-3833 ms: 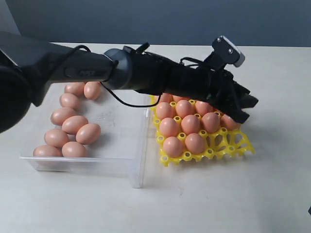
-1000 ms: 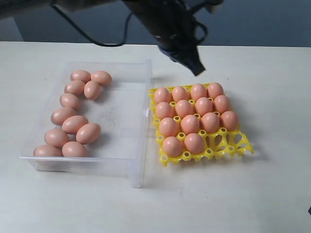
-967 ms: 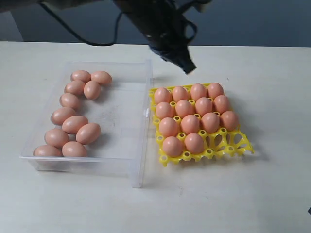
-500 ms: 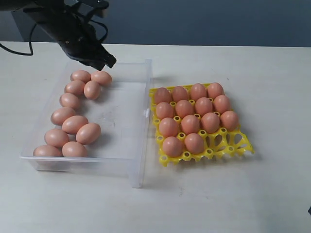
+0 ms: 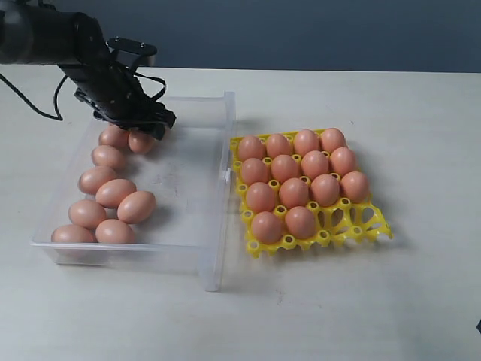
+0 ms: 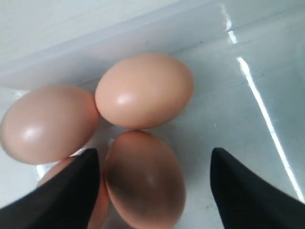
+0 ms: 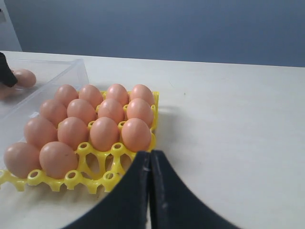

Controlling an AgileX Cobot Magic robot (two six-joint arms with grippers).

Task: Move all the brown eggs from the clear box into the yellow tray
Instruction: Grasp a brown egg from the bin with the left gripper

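Left hand (image 6: 153,157): jaws spread wide, set astride one brown egg (image 6: 143,183) so that closing would, by judgement, catch its narrow flanks. The egg is laid flat in the clear box (image 5: 188,173), in the corner away from the yellow tray (image 5: 368,223), its long axis run along the gap between the fingers; the blunter end cannot be told. Right hand (image 7: 150,162): pinched shut, empty, stationed outside the clear box on its tray side.

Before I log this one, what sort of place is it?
Probably a robotics lab bench: pale table, blank blue-grey wall, a robot arm over a box of eggs beside a tray.
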